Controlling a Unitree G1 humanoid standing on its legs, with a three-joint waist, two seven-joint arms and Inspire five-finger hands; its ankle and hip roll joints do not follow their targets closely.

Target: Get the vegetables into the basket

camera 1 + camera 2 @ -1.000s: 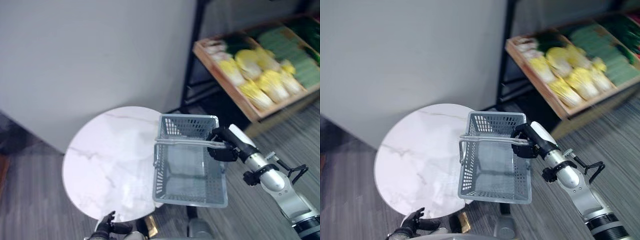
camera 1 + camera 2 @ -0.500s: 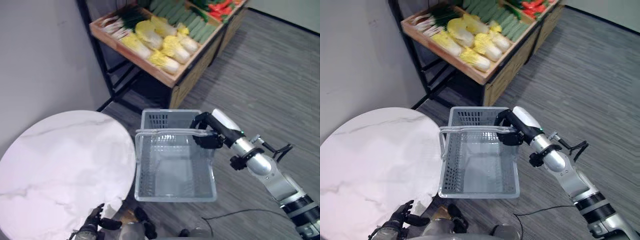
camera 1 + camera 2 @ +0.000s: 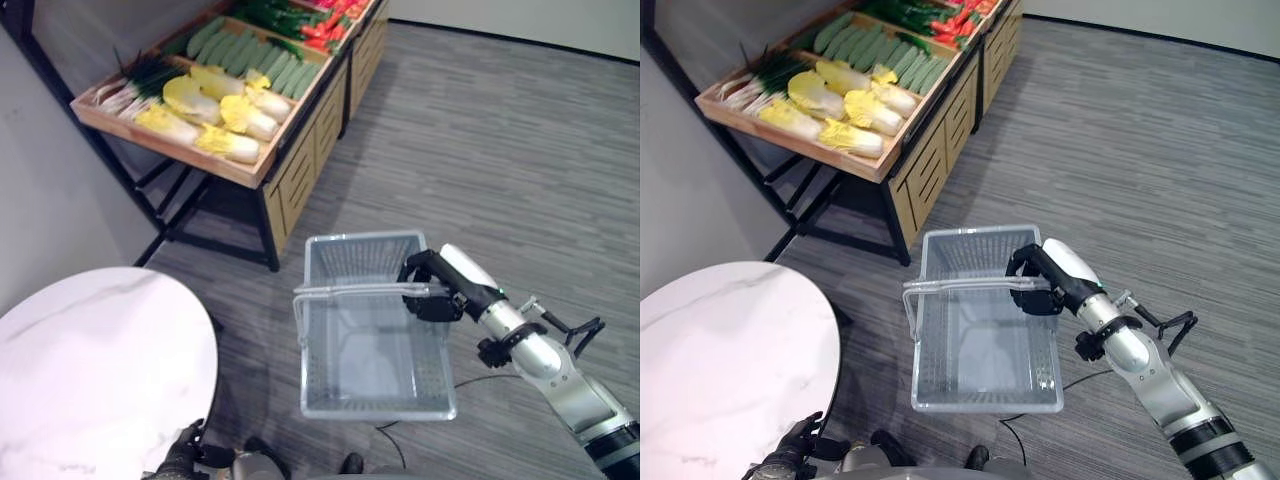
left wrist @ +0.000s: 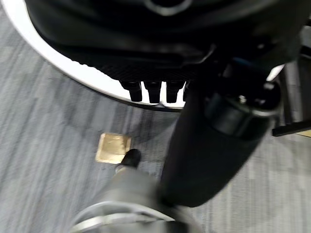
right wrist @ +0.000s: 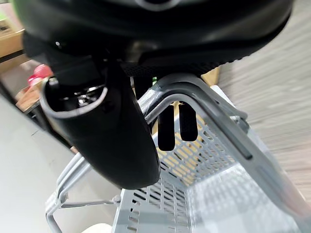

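One grey basket [image 3: 375,340], empty, hangs above the grey floor [image 3: 500,150] with the right hand [image 3: 435,292] clenched round its handles [image 3: 350,291], while the vegetables [image 3: 215,100] lie on the wooden shelf [image 3: 160,140] beyond, the left hand [image 3: 790,460] low beside the round white worktop [image 3: 90,370], fingers relaxed.

We see a silver-grey jointed right arm ending in a dark right robot hand [image 3: 1040,283] with a white cover; a dark left robot hand [image 3: 792,459].

Bright, even indoor light; soft shadows; head views sharp, wrist views blurred up close.
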